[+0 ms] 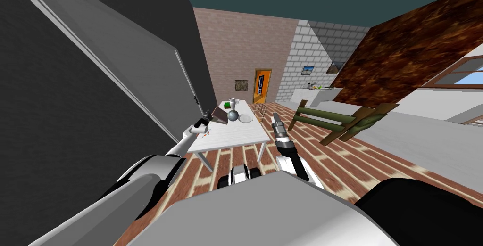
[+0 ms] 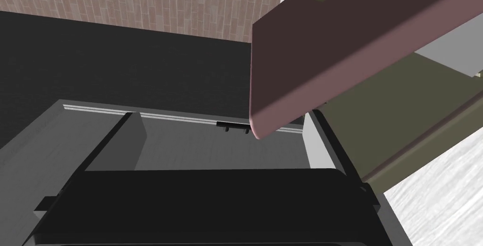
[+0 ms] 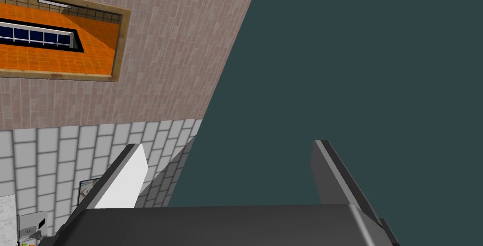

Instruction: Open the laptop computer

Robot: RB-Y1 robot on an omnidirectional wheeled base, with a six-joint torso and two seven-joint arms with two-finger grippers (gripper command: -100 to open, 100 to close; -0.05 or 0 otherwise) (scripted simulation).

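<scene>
Left wrist view: left pincer [image 2: 224,116] held apart at the laptop lid [image 2: 358,40], which should be raised slowly along its arc.

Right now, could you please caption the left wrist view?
Open left gripper at a corner of the mauve laptop lid, white table beyond.

White table [image 1: 234,138], brick-patterned floor [image 1: 309,150], orange door [image 1: 262,86]

matt laptop lid [image 2: 353,45], shiny ball [image 1: 232,115], brick floor [image 1: 330,163]
</scene>
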